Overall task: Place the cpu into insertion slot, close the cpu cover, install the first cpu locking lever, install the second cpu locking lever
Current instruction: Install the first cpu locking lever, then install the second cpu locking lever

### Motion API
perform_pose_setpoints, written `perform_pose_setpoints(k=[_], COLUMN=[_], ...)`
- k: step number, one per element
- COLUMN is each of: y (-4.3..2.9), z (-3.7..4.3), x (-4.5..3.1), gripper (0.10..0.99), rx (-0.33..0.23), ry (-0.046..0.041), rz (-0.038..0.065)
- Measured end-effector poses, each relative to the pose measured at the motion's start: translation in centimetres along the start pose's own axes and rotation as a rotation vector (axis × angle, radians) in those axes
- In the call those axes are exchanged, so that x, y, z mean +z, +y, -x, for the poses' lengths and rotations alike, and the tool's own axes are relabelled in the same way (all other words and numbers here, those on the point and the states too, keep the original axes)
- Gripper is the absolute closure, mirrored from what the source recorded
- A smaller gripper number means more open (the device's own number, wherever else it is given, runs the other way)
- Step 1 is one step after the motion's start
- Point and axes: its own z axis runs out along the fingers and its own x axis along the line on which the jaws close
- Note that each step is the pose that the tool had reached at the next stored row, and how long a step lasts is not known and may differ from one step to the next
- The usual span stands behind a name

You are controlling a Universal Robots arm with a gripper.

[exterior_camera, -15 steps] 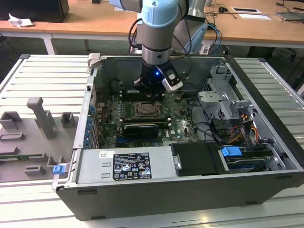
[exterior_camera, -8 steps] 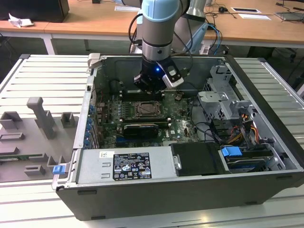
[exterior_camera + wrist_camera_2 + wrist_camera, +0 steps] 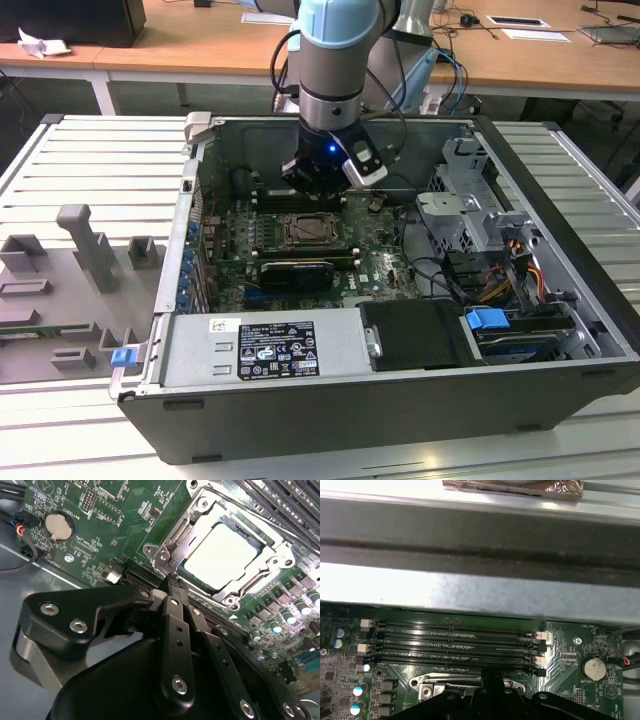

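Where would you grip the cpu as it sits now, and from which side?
Probably nowhere yet. In the second wrist view the cpu lies flat under the cpu cover, which frames its edges and leaves just its flat face bare. With the cover lifted, pinch two opposite edges from straight above.

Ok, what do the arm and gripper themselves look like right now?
The arm is a silver-grey cylinder with pale blue joint caps, black cables alongside and a small blue light at the wrist. The gripper is matte black, with jointed links fastened by silver screws.
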Motion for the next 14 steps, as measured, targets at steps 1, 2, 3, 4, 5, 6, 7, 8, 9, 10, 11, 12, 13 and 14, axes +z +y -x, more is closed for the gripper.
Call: perform_pose_setpoints(k=[1, 2, 3, 4, 5, 6, 7, 8, 9, 10, 11, 12, 13, 14], y=[-0.05, -0.07, -0.09, -0.15, -0.18, -0.21, -0.27, -0.35, -0.39, -0.47, -0.52, -0.57, -0.62, -0.67], z=[0.00, 0.00, -0.01, -0.01, -0.01, -0.01, -0.02, -0.02, -0.02, -0.03, -0.03, -0.04, -0.04, -0.04], x=[0.00, -0.01, -0.01, -0.02, -0.03, -0.03, -0.04, -0.05, -0.05, -0.07, -0.08, -0.08, -0.09, -0.10], gripper=[0.980, 0.980, 0.980, 0.980, 0.980, 0.980, 0.980, 0.980, 0.980, 0.980, 0.980, 0.980, 0.980, 0.980], rx=[0.000, 0.000, 0.000, 0.000, 0.000, 0.000, 0.000, 0.000, 0.000, 0.000, 0.000, 0.000, 0.000, 0.000], ry=[0.0000, 0.0000, 0.0000, 0.0001, 0.0001, 0.0001, 0.0001, 0.0000, 0.0001, 0.0000, 0.0001, 0.0001, 0.0000, 0.0000], rz=[0.000, 0.000, 0.000, 0.000, 0.000, 0.000, 0.000, 0.000, 0.000, 0.000, 0.000, 0.000, 0.000, 0.000])
